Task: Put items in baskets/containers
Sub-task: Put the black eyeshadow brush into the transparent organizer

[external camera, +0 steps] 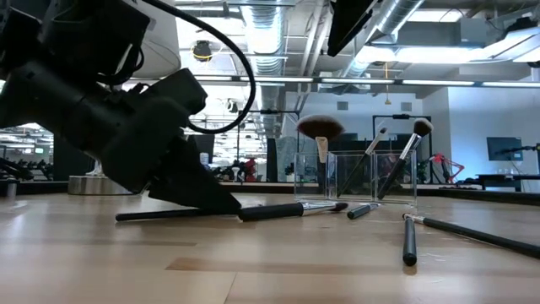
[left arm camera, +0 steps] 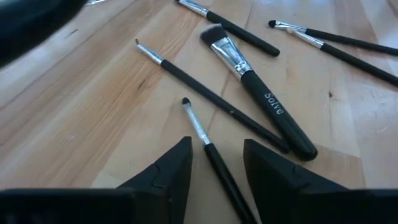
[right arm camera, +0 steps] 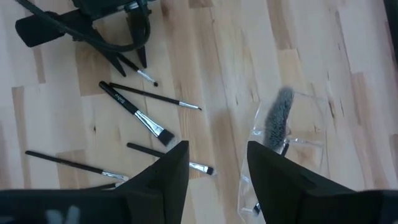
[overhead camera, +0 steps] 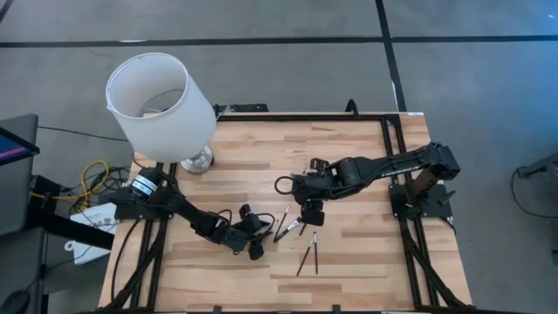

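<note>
High view: the left gripper (overhead camera: 255, 237) sat low at centre-left by scattered thin black-handled makeup brushes (overhead camera: 307, 253); the right gripper (overhead camera: 311, 212) hovered mid-frame. Low view: the small clear plastic tray (external camera: 354, 178), centre-right, held three upright brushes, its walls barely visible. Left wrist view: jaws open, straddling a light, stiff, slippery brush (left arm camera: 214, 158) at bottom centre; its handle looked best to grip. Right wrist view: jaws open, empty
</note>
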Robot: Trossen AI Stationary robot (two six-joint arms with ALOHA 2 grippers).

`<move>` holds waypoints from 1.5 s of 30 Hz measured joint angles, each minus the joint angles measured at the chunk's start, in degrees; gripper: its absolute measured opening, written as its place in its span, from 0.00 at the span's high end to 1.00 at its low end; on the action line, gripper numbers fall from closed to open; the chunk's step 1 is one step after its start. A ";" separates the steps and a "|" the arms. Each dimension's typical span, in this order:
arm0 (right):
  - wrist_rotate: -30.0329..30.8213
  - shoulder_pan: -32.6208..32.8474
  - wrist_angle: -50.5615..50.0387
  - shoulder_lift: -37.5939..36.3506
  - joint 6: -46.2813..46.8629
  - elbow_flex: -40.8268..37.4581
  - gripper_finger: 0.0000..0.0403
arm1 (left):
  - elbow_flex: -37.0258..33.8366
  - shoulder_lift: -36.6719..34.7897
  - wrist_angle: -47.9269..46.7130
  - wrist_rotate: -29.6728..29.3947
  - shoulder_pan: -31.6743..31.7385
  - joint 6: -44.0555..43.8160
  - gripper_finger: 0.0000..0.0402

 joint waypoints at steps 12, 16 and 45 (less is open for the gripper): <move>-0.15 1.25 6.17 0.02 -0.52 0.00 0.64 | -3.91 -0.07 2.26 -1.17 -0.42 -4.51 0.93; 0.09 4.63 14.04 0.04 -5.15 -0.53 0.65 | -5.16 -0.17 3.50 -0.91 -0.35 -6.83 0.96; -5.65 3.52 92.39 3.94 -17.98 -47.23 0.68 | -6.08 -11.65 7.06 0.80 -0.28 7.93 0.97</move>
